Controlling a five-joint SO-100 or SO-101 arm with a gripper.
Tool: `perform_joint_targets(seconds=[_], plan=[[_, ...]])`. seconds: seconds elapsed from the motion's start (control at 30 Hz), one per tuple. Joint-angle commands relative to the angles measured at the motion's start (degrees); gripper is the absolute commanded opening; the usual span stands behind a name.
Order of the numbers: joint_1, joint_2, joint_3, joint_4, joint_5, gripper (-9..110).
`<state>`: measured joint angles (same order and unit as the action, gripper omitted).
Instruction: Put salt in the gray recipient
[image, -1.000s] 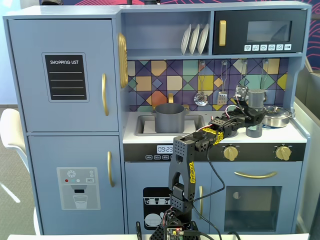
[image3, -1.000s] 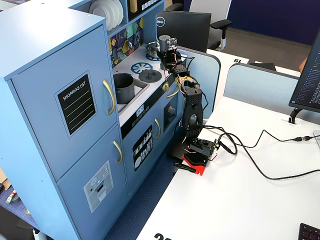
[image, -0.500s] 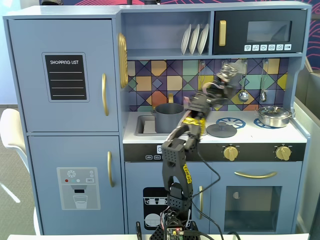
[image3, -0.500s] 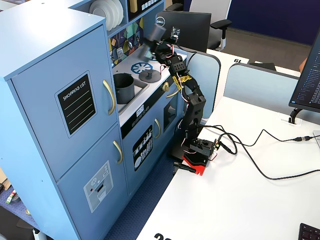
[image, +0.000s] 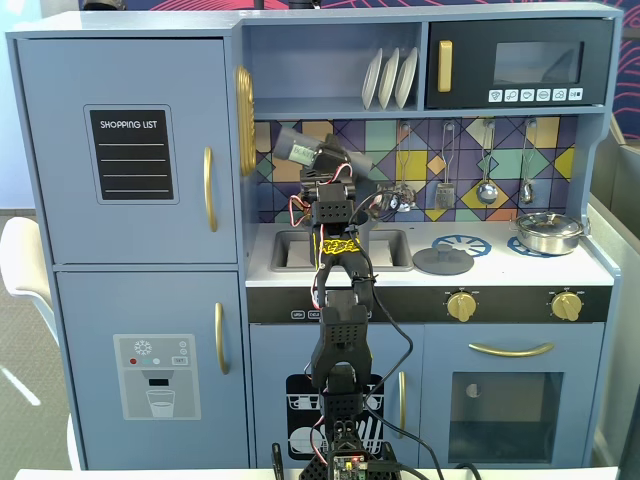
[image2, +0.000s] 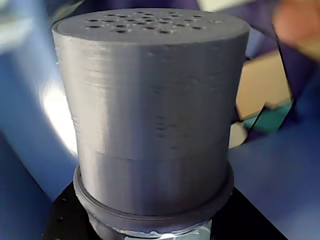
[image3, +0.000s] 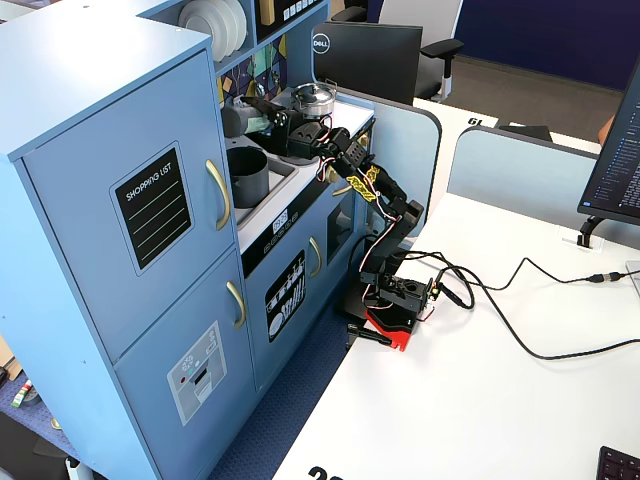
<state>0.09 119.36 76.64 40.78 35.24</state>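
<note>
I have the salt (image: 296, 149) clamped between my fingers, and it lies tipped over, its long axis close to level, the wide cap end pointing right in a fixed view and away from the cabinet wall in the other (image3: 236, 119). My gripper (image: 318, 160) holds it up in the air above the sink, over the gray recipient (image3: 246, 176), which sits upright in the sink basin and is hidden behind my arm from the front. In the wrist view the cap (image2: 152, 107) fills nearly everything, its perforated face visible at the top. I count one shaker, one gray pot, one flat gray lid (image: 443, 261) on the stove, one steel pan (image: 546, 232) and three white plates (image: 390, 77) on the shelf.
</note>
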Motion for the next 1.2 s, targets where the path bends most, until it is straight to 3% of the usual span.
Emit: perform_joint_targets(seconds=[0.0,0.37,0.67,0.97,1.07,1.17], plan=[[-2.37,-0.35,-1.76,-3.87,16.61,0],[-6.33,-2.37,-0.44,-12.92,25.75,0],[-1.14,-4.75,0.26,5.98,30.32,0],[-4.75,-10.02,-4.04,-17.58,26.37,0],[-3.69,-13.36,-9.84,-16.79,27.60,0],[-1.76,-14.77,-12.30,-7.73,30.41,0]])
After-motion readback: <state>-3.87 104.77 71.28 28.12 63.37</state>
